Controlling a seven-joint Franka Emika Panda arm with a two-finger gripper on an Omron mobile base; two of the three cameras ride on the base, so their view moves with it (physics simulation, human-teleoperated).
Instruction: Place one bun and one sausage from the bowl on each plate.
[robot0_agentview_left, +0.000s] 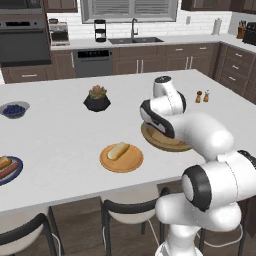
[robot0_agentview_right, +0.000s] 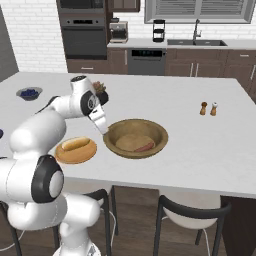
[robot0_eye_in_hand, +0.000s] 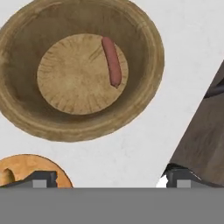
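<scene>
On the white kitchen island (robot0_agentview_left: 65, 135) we see the wide wooden bowl (robot0_agentview_right: 162, 134) near the front edge, with a single reddish sausage (robot0_eye_in_hand: 112, 61) lying on its flat bottom; from the hand view it rests toward one side of the inner disc, and from the right base view it lies in the bowl's nearer right part (robot0_agentview_right: 145, 146). Just beside the bowl, toward the arm's left, sits the orange-tan plate (robot0_agentview_left: 131, 162), close to the bowl but apart from it, carrying one pale bun (robot0_agentview_left: 118, 150) and nothing else that we can make out. Well apart, at the left border of the left base view, the grey-blue plate (robot0_agentview_left: 15, 173) holds a bun and a sausage side by side.

Our gripper (robot0_eye_in_hand: 109, 177) hangs above the counter between the bowl and the orange-tan plate, its two dark fingertips (robot0_eye_in_hand: 43, 177) spread wide with nothing between them. In the right base view the hand (robot0_agentview_right: 101, 122) sits over the bowl's left rim.

Farther back on the island we see a black pot with a succulent (robot0_agentview_left: 97, 99), a small bowl of blueberries (robot0_agentview_left: 14, 109) toward the left, and a pair of salt and pepper shakers (robot0_agentview_right: 208, 108) to the right.
</scene>
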